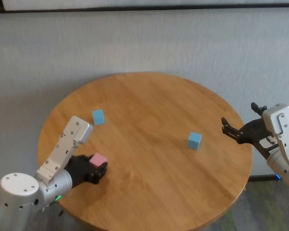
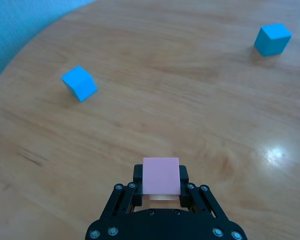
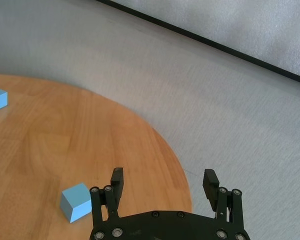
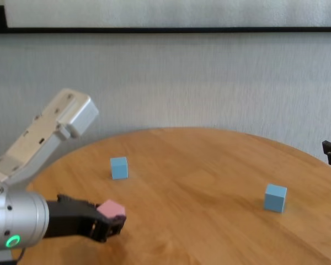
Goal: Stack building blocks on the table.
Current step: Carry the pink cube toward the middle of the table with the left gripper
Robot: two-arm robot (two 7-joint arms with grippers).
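Note:
A pink building block [image 1: 98, 160] [image 2: 161, 176] [image 4: 111, 209] sits between the fingers of my left gripper [image 1: 99, 168] [image 2: 161, 186] [image 4: 113, 221], which is shut on it at the near left of the table [image 1: 149, 144]. One light blue block [image 1: 98, 116] [image 2: 79, 83] [image 4: 119, 168] rests farther back on the left. Another light blue block [image 1: 194, 140] [image 2: 272, 39] [image 3: 76, 202] [image 4: 275, 197] lies toward the right. My right gripper [image 1: 231, 129] [image 3: 162, 181] hangs open just beyond the table's right rim, apart from that block.
Grey carpet [image 1: 183, 43] surrounds the round table, with a white wall and dark baseboard [image 4: 165, 28] behind. Bare wood [image 1: 149, 110] lies between the two blue blocks.

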